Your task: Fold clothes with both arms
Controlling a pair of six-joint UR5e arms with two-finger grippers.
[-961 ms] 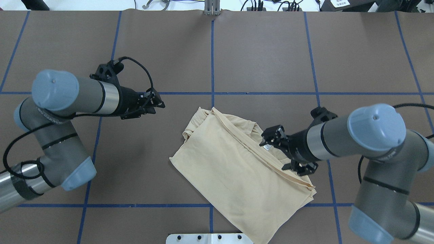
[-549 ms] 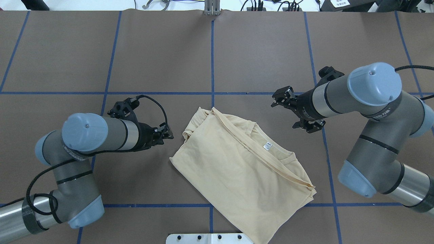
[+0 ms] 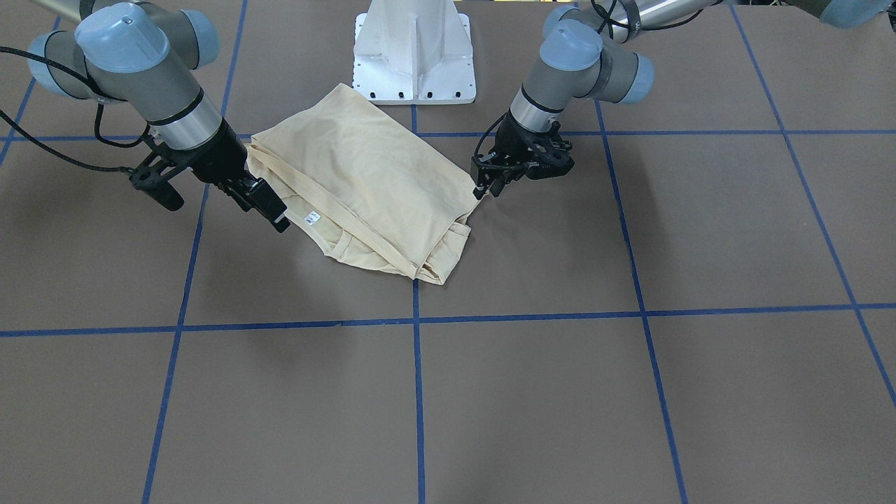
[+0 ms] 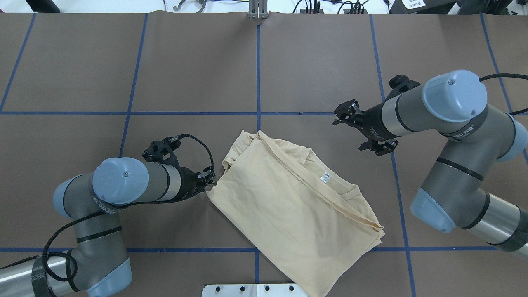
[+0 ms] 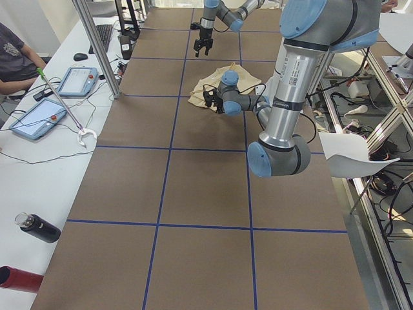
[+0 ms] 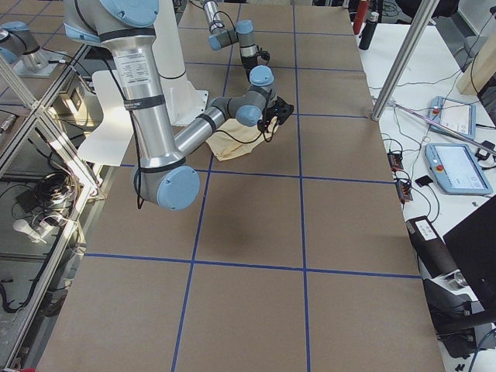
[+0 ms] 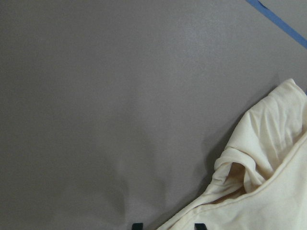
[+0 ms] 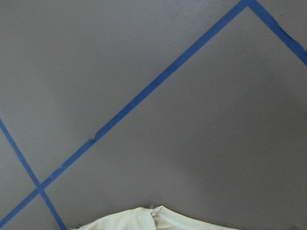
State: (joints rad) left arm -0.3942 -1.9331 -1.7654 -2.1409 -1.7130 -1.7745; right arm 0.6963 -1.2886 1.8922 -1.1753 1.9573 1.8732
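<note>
The shirt (image 4: pixel 288 206) lies folded by the bench's (image 4: pixel 288 62) robot-side edge. The left gripper (image 4: pixel 209 186) straddles its corner, jaws apart. The right gripper (image 4: pixel 350 132) hangs nearby, spread wide, clear of the cloth.

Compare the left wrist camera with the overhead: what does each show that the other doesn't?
Left wrist only: the tips of the left jaws, apart, with the T-shirt's edge reaching between them, and a bunched fold close up. Overhead only: the left arm, the right arm, the whole T-shirt, its neck label, and the right jaws spread open, off the fabric. Both: the T-shirt's corner, the brown table cover and blue tape.
</note>
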